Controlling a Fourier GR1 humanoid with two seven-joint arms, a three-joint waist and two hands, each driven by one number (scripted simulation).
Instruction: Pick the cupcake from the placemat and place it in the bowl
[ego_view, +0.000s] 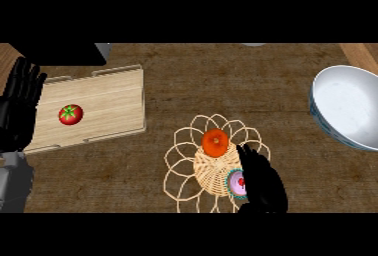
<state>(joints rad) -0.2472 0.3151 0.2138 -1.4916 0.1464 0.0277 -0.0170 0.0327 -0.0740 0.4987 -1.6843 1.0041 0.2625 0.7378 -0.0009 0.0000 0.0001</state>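
The cupcake (237, 182) lies on the woven placemat (210, 170), at the mat's lower right part, with its pink top and teal wrapper edge visible just left of my right hand (260, 182). My right hand touches or overlaps the cupcake's right side; its fingers point up the view and hide part of the cupcake, so I cannot tell whether they curl round it or only rest beside it. An orange (215, 142) sits on the same placemat, above the cupcake and near my right fingertips. The placemat has a dense wicker centre and a ring of open petal loops, and it lies on the brown counter (221, 80). The bowl (347, 107), white inside with a blue-patterned outer rim, stands well apart at the right edge, above and right of the placemat. At the left, a wooden tray (96, 107) holds a tomato (71, 114). My left hand (21, 102) rests open at the left edge, fingers straight and pointing up, overlapping the tray's left side.
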